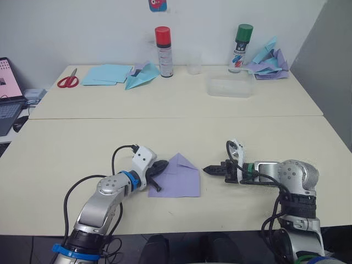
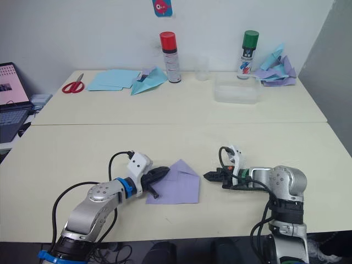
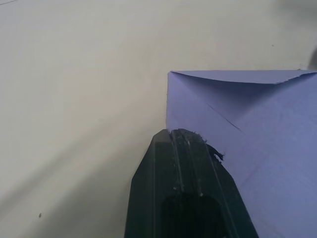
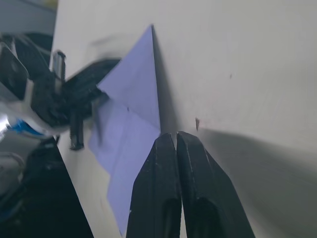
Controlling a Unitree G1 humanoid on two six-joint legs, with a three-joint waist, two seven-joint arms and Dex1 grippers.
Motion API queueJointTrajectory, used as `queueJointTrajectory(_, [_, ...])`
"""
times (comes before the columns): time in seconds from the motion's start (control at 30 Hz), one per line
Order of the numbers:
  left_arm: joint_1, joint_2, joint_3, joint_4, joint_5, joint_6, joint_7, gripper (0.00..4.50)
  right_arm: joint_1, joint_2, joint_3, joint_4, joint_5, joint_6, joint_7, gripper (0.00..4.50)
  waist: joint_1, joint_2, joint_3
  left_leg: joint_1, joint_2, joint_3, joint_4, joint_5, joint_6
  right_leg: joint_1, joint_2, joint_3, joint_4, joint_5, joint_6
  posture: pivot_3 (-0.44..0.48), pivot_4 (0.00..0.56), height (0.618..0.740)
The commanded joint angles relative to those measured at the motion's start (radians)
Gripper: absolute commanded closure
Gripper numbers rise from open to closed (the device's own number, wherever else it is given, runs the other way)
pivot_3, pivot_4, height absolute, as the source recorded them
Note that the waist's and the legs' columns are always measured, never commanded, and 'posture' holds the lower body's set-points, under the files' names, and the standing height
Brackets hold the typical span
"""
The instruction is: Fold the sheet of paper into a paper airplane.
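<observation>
Nearest: left pincer (image 1: 157,169), black fingers closed together, tips resting on the left edge of the thin lavender sheet of paper (image 1: 179,179); from the wrist view it seems to press down on the edge rather than clamp it, though I cannot be sure. Right pincer (image 1: 212,170) also closed, empty, lying low over the cream desk (image 1: 71,148) just beside the sheet's right edge, not touching it.

The sheet lies flat at the near middle of the desk, between the two arms. Both far corners are already folded in, giving a pointed top with a square lower body.

Step in hand, as I judge it: the nose folds are made; the left arm pins the sheet. The next move probably calls for a second fold or the centre fold, with the right pincer getting under the free right edge while the left holds it steady.

Room: bare desk all round the sheet, the front edge fairly near. Well apart at the back: red scissors (image 1: 67,81), pale blue sheets (image 1: 104,73), a pale blue paper plane (image 1: 140,78), two spray cans (image 1: 163,51), a clear plastic tub (image 1: 230,86), and a heap of blue and purple planes (image 1: 268,62).
</observation>
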Motion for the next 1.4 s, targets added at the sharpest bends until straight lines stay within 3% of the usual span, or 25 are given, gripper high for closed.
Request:
queueJointTrajectory(0.03, [0.028, -0.006, -0.043, 0.038, 0.024, 0.031, -0.006, 4.50, 0.003, 0.047, -0.037, 0.053, 0.059, 0.009, -0.082, 4.48, -0.002, 0.000, -0.002, 0.000, 0.000, 0.000, 0.000, 0.000, 0.000, 0.000, 0.000, 0.000, 0.000, 0.000, 0.000, 0.000, 0.150, 0.740])
queueJointTrajectory(0.37, [0.024, -0.008, -0.044, 0.044, 0.034, 0.028, -0.006, 4.50, 0.048, -0.006, 0.105, -0.035, 0.079, 0.003, -0.133, 4.48, -0.006, -0.002, -0.005, 0.001, 0.001, 0.000, -0.001, 0.000, 0.000, 0.000, 0.001, 0.000, -0.001, 0.000, 0.000, 0.000, 0.150, 0.740])
queueJointTrajectory(0.57, [0.025, -0.009, -0.044, 0.045, 0.035, 0.025, -0.006, 4.50, 0.013, 0.050, 0.020, -0.029, 0.142, 0.009, -0.154, 4.48, -0.006, -0.002, -0.005, 0.000, 0.001, 0.000, -0.001, 0.000, 0.000, 0.000, 0.001, 0.000, -0.001, 0.000, 0.000, 0.000, 0.150, 0.740])
queueJointTrajectory(0.67, [0.027, -0.007, -0.042, 0.046, 0.036, 0.022, -0.006, 4.50, -0.003, 0.039, -0.034, 0.051, 0.252, 0.009, -0.188, 3.87, -0.006, -0.001, -0.004, 0.000, 0.001, 0.000, -0.001, 0.000, 0.000, 0.000, 0.001, 0.000, -0.001, 0.000, 0.000, 0.000, 0.150, 0.740])
queueJointTrajectory(0.8, [0.022, -0.009, -0.043, 0.049, 0.036, 0.022, -0.006, 4.50, -0.025, 0.070, -0.063, 0.125, 0.313, 0.009, -0.296, 2.53, -0.006, 0.002, -0.002, -0.002, 0.000, 0.000, -0.001, 0.000, 0.000, -0.002, 0.001, 0.001, -0.001, 0.000, 0.000, 0.000, 0.150, 0.740])
queueJointTrajectory(1.0, [0.017, -0.010, -0.045, 0.052, 0.038, 0.022, -0.005, 4.50, -0.041, 0.099, -0.084, 0.181, 0.385, 0.009, -0.419, 2.53, -0.007, 0.002, -0.002, -0.002, 0.000, 0.000, -0.001, 0.000, 0.000, -0.002, 0.001, 0.000, -0.001, 0.000, 0.000, 0.000, 0.150, 0.740])
queueJointTrajectory(1.3, [0.029, 0.000, -0.039, 0.045, 0.036, 0.022, -0.006, 4.50, -0.050, -0.091, -0.018, 0.209, 0.509, 0.009, -0.439, 2.53, -0.007, 0.003, -0.002, -0.005, -0.001, 0.000, -0.001, 0.000, 0.000, -0.002, 0.001, 0.001, -0.004, 0.000, 0.000, 0.000, 0.150, 0.740])
queueJointTrajectory(1.4, [0.026, -0.002, -0.041, 0.047, 0.037, 0.022, -0.006, 4.50, -0.048, -0.105, 0.000, 0.215, 0.539, 0.009, -0.451, 2.53, -0.007, 0.003, -0.002, -0.005, 0.000, -0.001, -0.001, 0.000, 0.000, -0.002, 0.001, 0.001, -0.005, 0.000, 0.000, 0.000, 0.150, 0.740])
